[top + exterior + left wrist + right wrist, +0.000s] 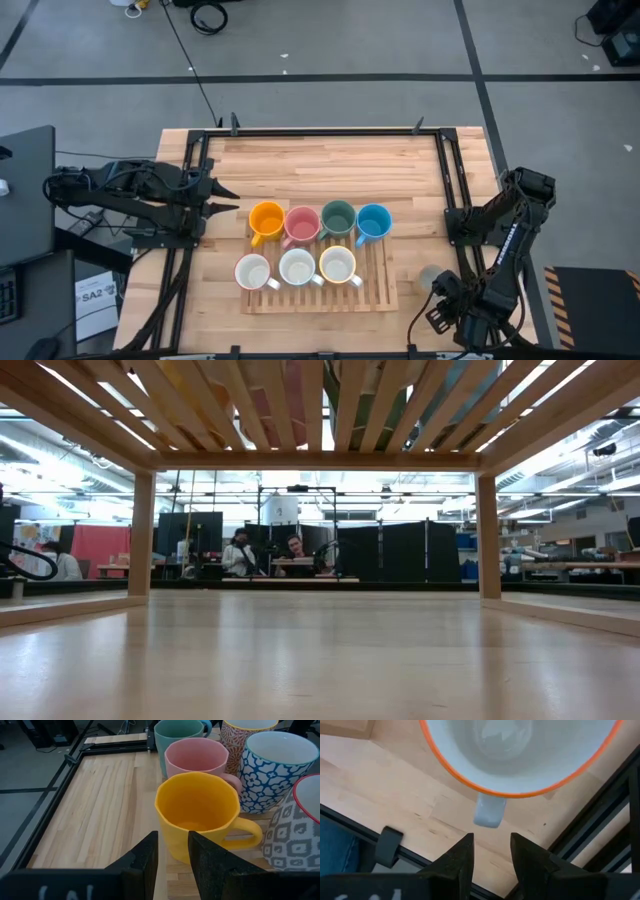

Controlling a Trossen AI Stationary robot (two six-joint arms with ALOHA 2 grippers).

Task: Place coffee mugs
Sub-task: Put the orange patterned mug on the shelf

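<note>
Nearest to us is the left tool (172, 855), its fingers slightly apart and holding nothing, just beside the orange mug (200, 815). Seven mugs stand upright on the slatted rack (385, 290) in the middle of the table (330, 160). The eighth, an orange-rimmed white mug (520, 750), sits near the right edge, under the right tool (491, 852), also parted and empty, its handle (489, 812) pointing toward the fingers. We think a slightly off-centre approach could push it sideways against the frame.

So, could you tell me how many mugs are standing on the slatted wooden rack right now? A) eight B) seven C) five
B: the high view shows four mugs in the back row and three in the front on the rack; an eighth mug sits off it by the right gripper.
</note>
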